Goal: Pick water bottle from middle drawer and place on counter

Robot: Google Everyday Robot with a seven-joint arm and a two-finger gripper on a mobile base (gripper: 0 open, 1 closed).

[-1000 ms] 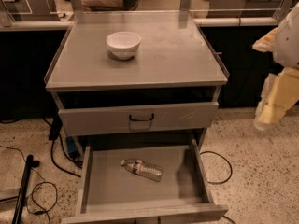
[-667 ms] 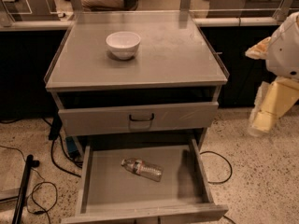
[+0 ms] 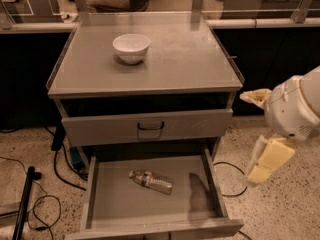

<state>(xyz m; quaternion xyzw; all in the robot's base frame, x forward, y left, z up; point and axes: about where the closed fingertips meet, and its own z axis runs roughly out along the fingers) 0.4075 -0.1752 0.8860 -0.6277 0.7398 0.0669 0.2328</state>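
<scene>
The water bottle (image 3: 151,181) lies on its side on the bottom of the open middle drawer (image 3: 120,204), a little left of centre, cap towards the left. The counter (image 3: 185,59) is the grey cabinet top above it. My gripper (image 3: 265,160) hangs off the white arm at the right, outside the cabinet, level with the drawer's right wall and well apart from the bottle. It holds nothing that I can see.
A white bowl (image 3: 131,48) stands on the counter's back left. The upper drawer front (image 3: 150,127) with a black handle is closed above the open drawer. Cables (image 3: 45,204) and a black stand (image 3: 25,199) lie on the floor at left.
The arm and gripper have moved left and lower, closer to the right side of the cabinet. The bottle and bowl have not moved.
</scene>
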